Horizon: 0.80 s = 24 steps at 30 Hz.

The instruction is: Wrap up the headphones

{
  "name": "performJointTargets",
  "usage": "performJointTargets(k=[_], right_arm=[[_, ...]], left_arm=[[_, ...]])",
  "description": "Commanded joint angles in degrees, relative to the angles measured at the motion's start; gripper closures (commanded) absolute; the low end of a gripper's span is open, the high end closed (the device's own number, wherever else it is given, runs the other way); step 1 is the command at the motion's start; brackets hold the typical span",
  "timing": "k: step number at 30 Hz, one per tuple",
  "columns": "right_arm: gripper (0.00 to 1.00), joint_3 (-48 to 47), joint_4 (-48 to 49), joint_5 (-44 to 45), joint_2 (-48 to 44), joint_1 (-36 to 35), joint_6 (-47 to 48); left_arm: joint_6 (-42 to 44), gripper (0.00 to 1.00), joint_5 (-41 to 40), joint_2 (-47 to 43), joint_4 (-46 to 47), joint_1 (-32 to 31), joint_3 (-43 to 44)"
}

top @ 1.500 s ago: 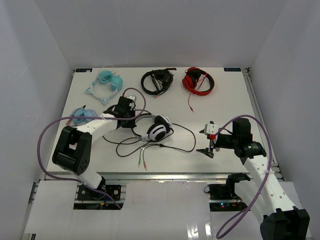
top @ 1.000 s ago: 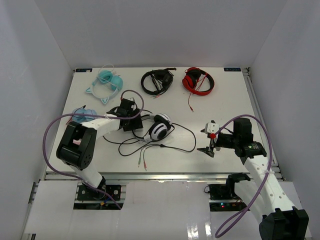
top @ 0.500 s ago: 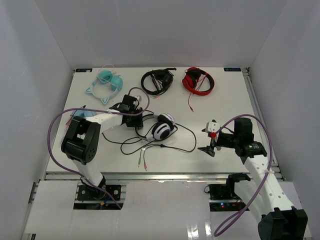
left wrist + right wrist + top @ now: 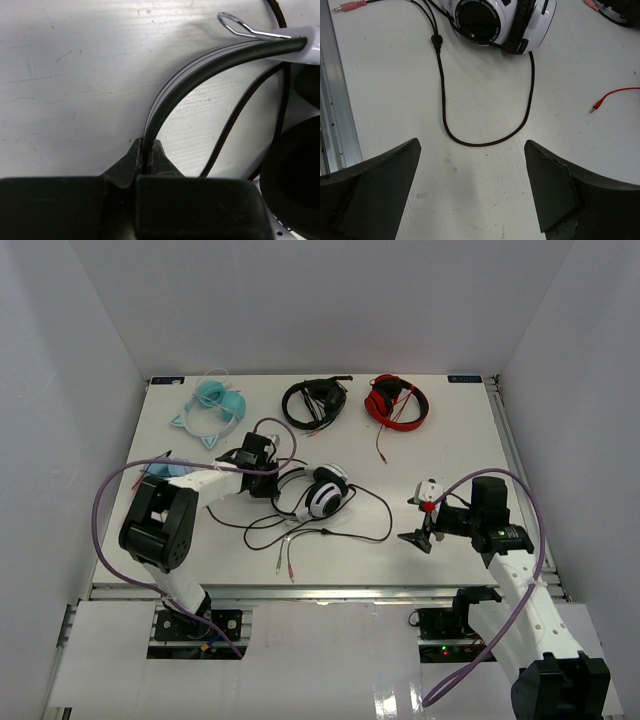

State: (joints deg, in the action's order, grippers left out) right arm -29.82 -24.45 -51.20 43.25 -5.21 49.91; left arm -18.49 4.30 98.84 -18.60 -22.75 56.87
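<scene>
Now the headphones [image 4: 326, 492], lying on the table [image 4: 450, 430], have been dragged slightly toward the far side since a moment ago. Their black headband [image 4: 200, 67] is clenched between the tips of the left pincer [image 4: 147, 152], and an earcup lies just to its right. The right pincer [image 4: 472, 185] is held spread and empty, and the cable [image 4: 470, 142] is seen in a slack loop just ahead of its fingers. Nothing is judged wound yet, so the shift is read as repositioning only.
</scene>
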Motion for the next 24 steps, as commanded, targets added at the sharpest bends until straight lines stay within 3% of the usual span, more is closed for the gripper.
performJointTargets(k=[1, 6, 13, 20, 24], right_arm=[[0.09, 0.59, 2.33, -1.38, 0.25, 0.73, -0.86], [0.10, -0.63, 6.25, -0.92, 3.28, 0.58, -0.43], [0.06, -17.30, 4.93, -1.02, 18.19, -2.51, -6.92], [0.09, -20.71, 18.84, -6.68, 22.33, -9.19, -19.72], [0.10, -22.03, 21.69, -9.86, 25.70, -15.04, -16.02]], left_arm=[[-1.04, 1.00, 2.38, -5.91, -4.33, -0.37, -2.38], [-0.20, 1.00, 0.27, -18.85, -7.29, -0.37, 0.70], [-2.76, 1.00, -3.31, -31.53, -13.56, -0.28, 9.72], [-6.41, 1.00, -6.42, -35.73, -15.47, -0.20, 19.97], [-10.43, 1.00, -4.95, -33.51, -15.50, -0.22, 28.70]])
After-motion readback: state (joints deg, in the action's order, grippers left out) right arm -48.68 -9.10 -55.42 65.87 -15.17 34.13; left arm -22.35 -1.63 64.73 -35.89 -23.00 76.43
